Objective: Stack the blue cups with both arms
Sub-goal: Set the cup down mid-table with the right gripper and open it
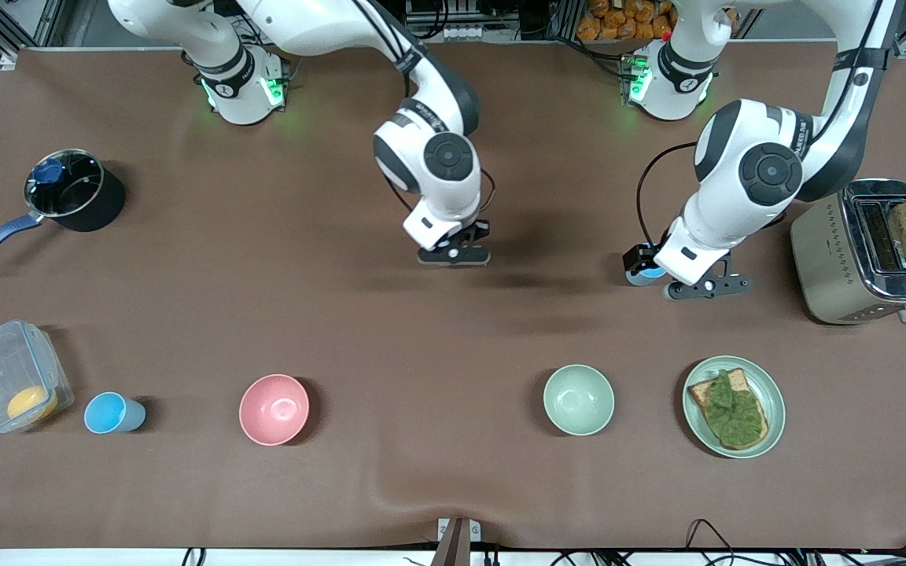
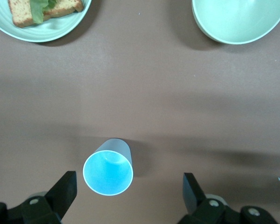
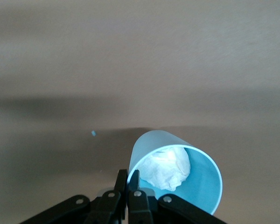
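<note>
Nothing is stacked yet. The right gripper is pinching one blue cup by its rim above mid-table. The left gripper is hovering, spread, over a second blue cup at the green bowl's one o'clock. A third blue cup is sitting at the pink bowl's nine o'clock.

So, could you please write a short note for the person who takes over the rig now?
Left gripper: open, high over one blue cup that stands on the table; not gripped.
Right gripper: shut on the rim of a second cup, something white crumpled inside.
Third cup: beside the clear container, toward the right arm's end.
Done: one cup in hand. Left: all stacking; none nested yet.
</note>
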